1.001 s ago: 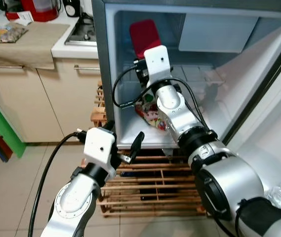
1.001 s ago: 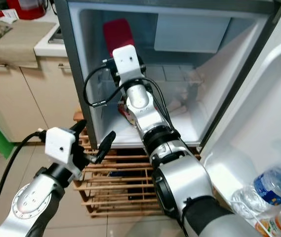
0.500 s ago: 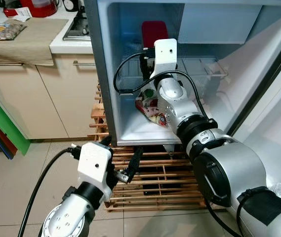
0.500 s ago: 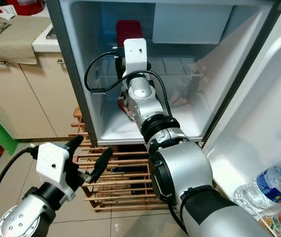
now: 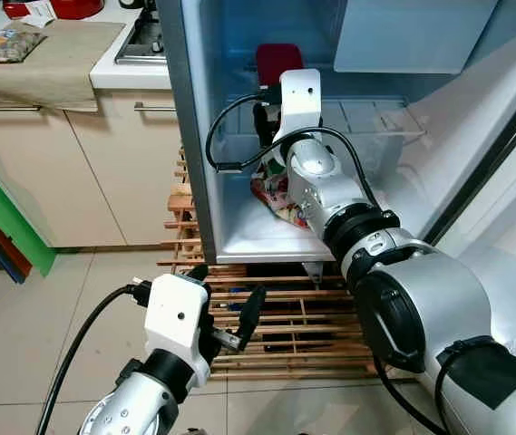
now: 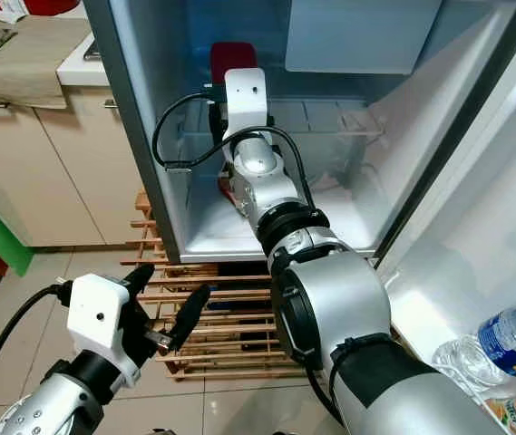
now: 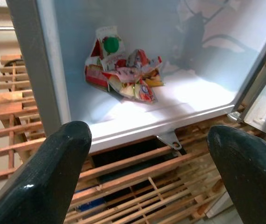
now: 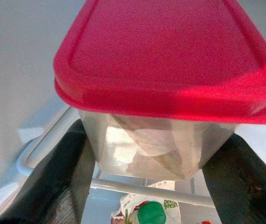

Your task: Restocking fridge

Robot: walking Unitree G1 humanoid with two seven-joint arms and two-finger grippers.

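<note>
— Moved since a second ago?
— Left gripper (image 5: 224, 313): lower, now before the wooden rack (image 5: 285, 313) under the fridge (image 5: 185, 136), fingers spread, empty. Right arm: lower, slightly further right.

— Eye views?
— Right gripper (image 5: 269, 122) holding a red-lidded container (image 5: 278, 59) at the shelf's left rear. Snack packets (image 5: 274, 195) on the fridge floor, left side.

— Left wrist view?
— Packets (image 7: 123, 74) near the floor's front edge, between spread fingers (image 7: 44, 182).

— Right wrist view?
— Clear container (image 8: 156, 144), red lid (image 8: 170, 60), pinched between both fingers (image 8: 53, 186).
</note>
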